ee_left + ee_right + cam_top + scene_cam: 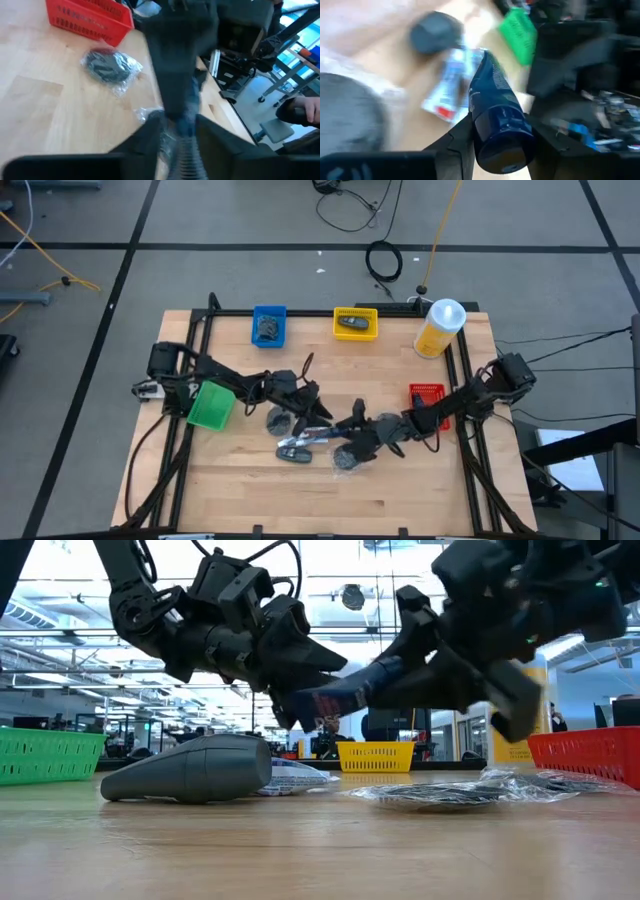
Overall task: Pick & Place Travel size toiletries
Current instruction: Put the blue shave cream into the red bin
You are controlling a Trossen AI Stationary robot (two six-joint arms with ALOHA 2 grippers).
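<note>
i've got a dark blue tube [496, 117] in the air over the middle of the table [400, 490], its long axis running from my left tool [312, 412] across to my right tool [357, 430], one end toward each. the right tool's jaws sit narrow around the tube's capped end and grip it; the left tool's jaws flank the other end, though i can't tell whether they're pressing or slack. i judge the right arm is the one carrying it now, with the other toiletries [300, 450] lying on the table just below.
</note>
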